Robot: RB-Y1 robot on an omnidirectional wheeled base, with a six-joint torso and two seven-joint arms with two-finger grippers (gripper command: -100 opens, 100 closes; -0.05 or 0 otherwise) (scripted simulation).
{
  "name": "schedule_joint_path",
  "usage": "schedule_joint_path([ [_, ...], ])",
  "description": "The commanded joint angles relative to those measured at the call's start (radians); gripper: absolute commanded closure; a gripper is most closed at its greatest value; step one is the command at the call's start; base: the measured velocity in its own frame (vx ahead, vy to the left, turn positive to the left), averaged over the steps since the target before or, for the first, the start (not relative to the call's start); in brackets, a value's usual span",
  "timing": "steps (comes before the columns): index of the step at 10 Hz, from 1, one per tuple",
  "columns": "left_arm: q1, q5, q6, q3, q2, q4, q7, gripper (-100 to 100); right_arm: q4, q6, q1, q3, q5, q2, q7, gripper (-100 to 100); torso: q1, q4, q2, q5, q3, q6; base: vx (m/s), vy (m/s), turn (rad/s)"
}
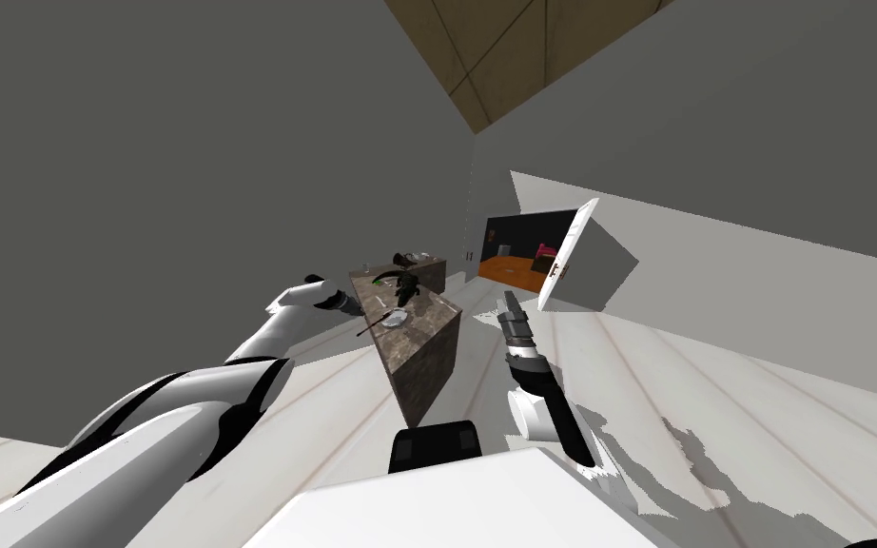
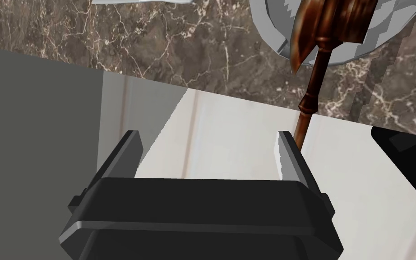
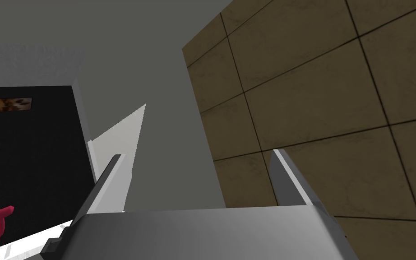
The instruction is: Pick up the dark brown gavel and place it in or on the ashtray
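The dark brown gavel (image 2: 324, 27) lies with its head in the grey ashtray (image 2: 272, 36) on the brown marble table top (image 2: 157, 45). Its handle reaches out past the table's edge toward my left gripper (image 2: 208, 135). That gripper is open and holds nothing, and the handle's end passes just beside one fingertip (image 2: 284, 144). In the head view the ashtray (image 1: 394, 319) and gavel (image 1: 375, 325) sit near the table's left edge, with my left gripper (image 1: 359, 307) right beside them. My right gripper (image 1: 511, 303) is raised to the right of the table, open and empty (image 3: 198, 153).
The marble block table (image 1: 427, 362) stands on a pale plank floor. A dark object with a green streak (image 1: 399, 283) lies farther along its top. A second table with a bowl (image 1: 419, 258) stands behind. A white door (image 1: 568, 252) hangs open at the right.
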Motion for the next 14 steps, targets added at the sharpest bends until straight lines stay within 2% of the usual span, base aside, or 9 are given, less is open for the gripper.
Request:
schedule_joint_path([
  [1,-0.010,0.011,-0.004,0.005,0.013,0.028,-0.023,-100,0.000,0.000,0.000,0.000,0.000,0.000,0.000,0,0.000,0.000,0.000,0.000,0.000,0.000,0.001,-0.059,0.006],
  [4,-0.004,0.066,0.030,0.040,0.084,0.035,-0.080,-100,0.000,0.000,0.000,0.000,0.000,0.000,0.000,0,0.002,0.000,0.000,0.000,0.000,0.000,0.005,-0.066,0.021],
  [11,-0.004,0.066,0.030,0.040,0.085,0.035,-0.080,-100,0.000,0.000,0.000,0.000,0.000,0.000,0.000,0,0.006,0.000,0.000,0.001,0.000,0.001,-0.003,-0.003,-0.010],
  [12,-0.004,0.066,0.030,0.040,0.084,0.035,-0.080,0,0.000,0.000,0.000,0.000,0.000,0.000,0.000,0,0.006,0.000,0.000,0.001,0.000,0.000,0.000,0.000,0.000],
  [14,-0.004,0.066,0.030,0.040,0.084,0.035,-0.080,0,0.000,0.000,0.000,0.000,0.000,0.000,0.000,0,0.006,0.000,0.000,0.001,0.000,0.000,0.000,0.000,0.000],
])
